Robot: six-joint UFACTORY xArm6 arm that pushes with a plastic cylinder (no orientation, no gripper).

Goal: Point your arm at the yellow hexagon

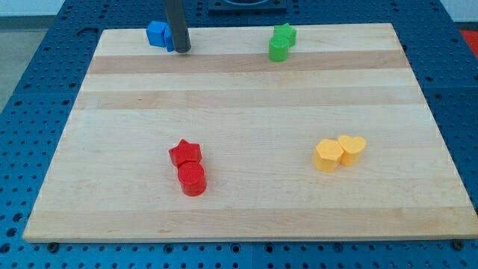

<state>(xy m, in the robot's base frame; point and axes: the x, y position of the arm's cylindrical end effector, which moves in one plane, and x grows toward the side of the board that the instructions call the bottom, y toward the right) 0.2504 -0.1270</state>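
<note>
The yellow hexagon (327,155) lies on the wooden board at the view's lower right, touching a yellow heart (352,148) on its right. My rod comes down at the view's top left, and my tip (183,49) rests on the board just right of a blue block (159,34), partly hiding it. The tip is far from the yellow hexagon, up and to the left of it across the board.
A red star (185,153) and a red cylinder (192,178) touch at the lower left of centre. A green star (284,34) and a green cylinder (278,50) sit at the top, right of centre. The board (246,104) lies on a blue perforated table.
</note>
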